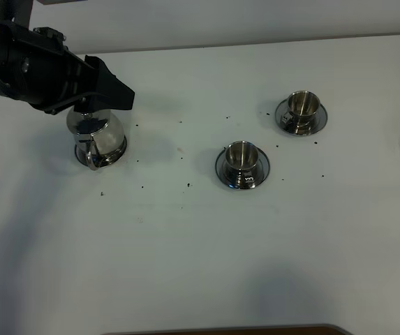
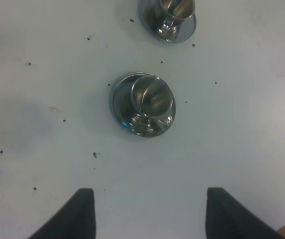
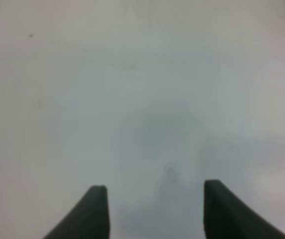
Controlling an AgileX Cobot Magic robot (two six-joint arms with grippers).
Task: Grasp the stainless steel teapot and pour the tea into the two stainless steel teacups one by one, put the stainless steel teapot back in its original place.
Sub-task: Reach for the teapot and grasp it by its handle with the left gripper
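Observation:
The stainless steel teapot (image 1: 100, 137) stands at the left of the white table, its lid partly hidden under my left arm and its loop handle facing the front. My left gripper (image 1: 118, 94) (image 2: 149, 211) hovers above it, open with nothing between its fingers. The near teacup (image 1: 242, 159) (image 2: 152, 97) sits on its saucer (image 1: 222, 167) at the centre. Further back right is the far teacup (image 1: 302, 105) (image 2: 176, 10) on its saucer (image 1: 318, 120). The tea is out of view and the original place is hidden under the teapot. My right gripper (image 3: 154, 199) is open over bare table.
Small dark specks (image 1: 188, 184) are scattered on the table (image 1: 200, 251) around the teapot and the cups. A brown edge (image 1: 220, 329) shows at the very front. The right arm does not appear in the exterior high view.

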